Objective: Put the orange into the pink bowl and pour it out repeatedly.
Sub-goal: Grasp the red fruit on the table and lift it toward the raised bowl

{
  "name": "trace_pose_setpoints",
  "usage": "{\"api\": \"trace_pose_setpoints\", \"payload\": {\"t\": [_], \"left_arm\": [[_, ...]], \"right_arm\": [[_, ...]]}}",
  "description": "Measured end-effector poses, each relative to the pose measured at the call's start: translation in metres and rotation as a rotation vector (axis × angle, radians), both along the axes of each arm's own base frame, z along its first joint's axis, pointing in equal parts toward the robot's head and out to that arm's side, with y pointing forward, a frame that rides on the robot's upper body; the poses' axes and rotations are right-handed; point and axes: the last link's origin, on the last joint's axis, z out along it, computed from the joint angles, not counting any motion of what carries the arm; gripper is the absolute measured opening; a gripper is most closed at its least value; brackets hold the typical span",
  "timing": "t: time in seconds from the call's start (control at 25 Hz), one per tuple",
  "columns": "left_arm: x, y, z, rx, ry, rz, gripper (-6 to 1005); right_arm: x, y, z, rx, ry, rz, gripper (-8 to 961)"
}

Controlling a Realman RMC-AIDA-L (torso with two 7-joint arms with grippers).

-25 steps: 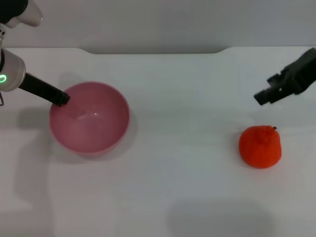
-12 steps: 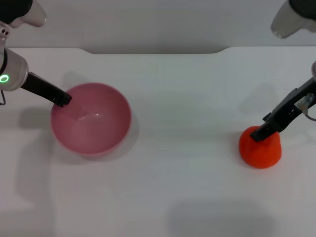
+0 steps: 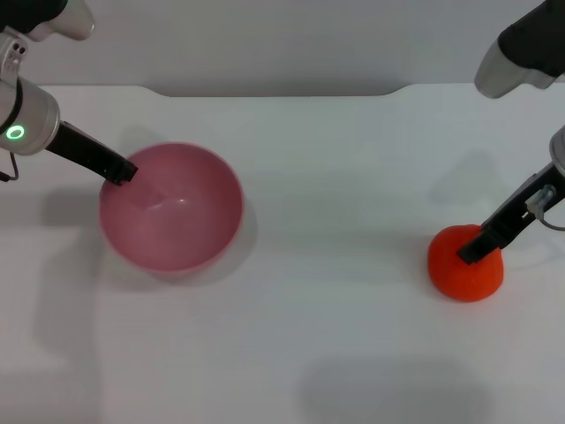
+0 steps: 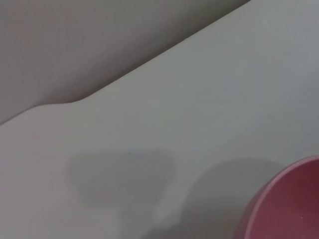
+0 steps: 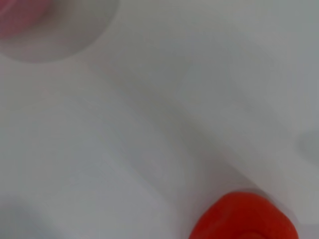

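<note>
From the head view, the right hand [image 3: 471,251] is sitting on top of the orange [image 3: 465,263], which is resting on the white surface [image 3: 335,309] far to the right of the bowl [image 3: 171,207]. Whether its fingers are spread or pinching the orange cannot be told from here. The step looks like picking up the orange. To do it well, the hand should go down over the middle of the fruit, squeeze softly, and lift straight up, because a round fruit can roll away. The left hand [image 3: 118,171] is touching the back left rim of the bowl; if it is gripping the rim or just resting there cannot be told. The bowl is standing upright with nothing in it. A grey wall is running behind the surface.

In the left wrist view, only a pink edge of the bowl [image 4: 286,204] and bare surface [image 4: 209,99] are showing.

In the right wrist view, the orange [image 5: 244,219] is lying close below, and the bowl [image 5: 20,15] is far off in a corner.
</note>
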Motion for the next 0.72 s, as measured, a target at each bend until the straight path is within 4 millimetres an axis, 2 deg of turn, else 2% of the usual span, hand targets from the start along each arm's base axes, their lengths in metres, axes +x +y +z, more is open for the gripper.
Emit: {"api": "trace_pose_setpoints", "payload": {"t": [0.72], "left_arm": [[0.02,0.004,-0.002,-0.028,-0.007,-0.026,44]], "right_arm": [[0.019,0.007,-0.019,0.006,-0.076,0.026,610]]}}
